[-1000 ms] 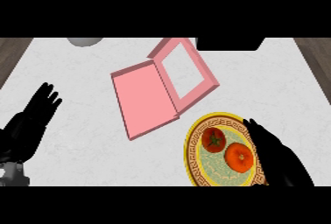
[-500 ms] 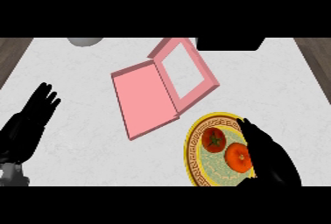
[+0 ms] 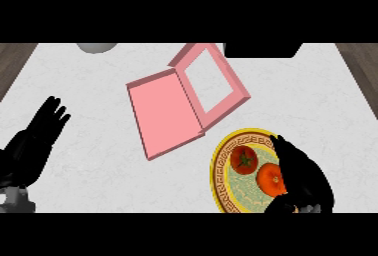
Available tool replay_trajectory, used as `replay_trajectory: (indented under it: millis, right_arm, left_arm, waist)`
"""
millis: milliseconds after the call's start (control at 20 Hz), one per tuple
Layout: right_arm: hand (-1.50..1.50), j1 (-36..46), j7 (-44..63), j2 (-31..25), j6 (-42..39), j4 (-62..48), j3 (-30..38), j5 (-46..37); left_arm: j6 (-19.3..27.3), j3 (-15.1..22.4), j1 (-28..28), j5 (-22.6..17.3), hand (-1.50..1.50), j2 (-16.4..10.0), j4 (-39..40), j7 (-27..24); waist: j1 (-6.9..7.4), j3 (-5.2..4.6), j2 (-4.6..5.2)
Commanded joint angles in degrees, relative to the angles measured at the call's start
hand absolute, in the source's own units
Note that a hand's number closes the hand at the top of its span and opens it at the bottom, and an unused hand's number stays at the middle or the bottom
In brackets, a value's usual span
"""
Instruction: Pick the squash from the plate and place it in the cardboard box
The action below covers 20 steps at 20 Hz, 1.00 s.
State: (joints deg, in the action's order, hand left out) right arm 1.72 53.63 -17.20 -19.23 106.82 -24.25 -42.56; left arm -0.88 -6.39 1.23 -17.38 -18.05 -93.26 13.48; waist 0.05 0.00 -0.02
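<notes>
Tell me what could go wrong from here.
The red piece and the orange piece lie close together on the plate, so the right hand, partly covering the orange one, might take the wrong one or nudge the other off. The pink box looks shallow; a round piece could roll out.

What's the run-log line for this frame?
phase: pre-grasp | right hand: open, over plate, fingers beside squash, not grasped | left hand: open, resting at left edge | cardboard box: open
</notes>
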Motion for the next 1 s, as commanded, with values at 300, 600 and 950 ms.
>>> replay_trajectory:
  millis: [300, 600, 950]
  right_arm:
    - [-1.5, -0.83, -0.98, 3.34, -2.49, -5.1, 0.65, -4.34]
    - [-1.5, -3.6, -4.76, 3.69, -3.26, -5.33, 2.74, -4.59]
    - [-1.5, -0.42, -7.33, 6.82, -2.16, -11.76, 4.42, -8.63]
  left_arm:
    - [-0.72, -0.81, 2.34, 2.72, 0.0, 2.46, 1.8, 0.36]
    - [-4.34, -4.49, -1.14, 0.01, 0.0, 1.08, -2.79, 2.79]
    - [-3.92, -4.21, 0.34, 3.5, 0.0, 3.83, -0.46, 1.67]
  waist:
    - [-0.07, 0.0, 0.02]
    - [0.06, 0.01, -0.03]
    - [0.02, 0.01, 0.0]
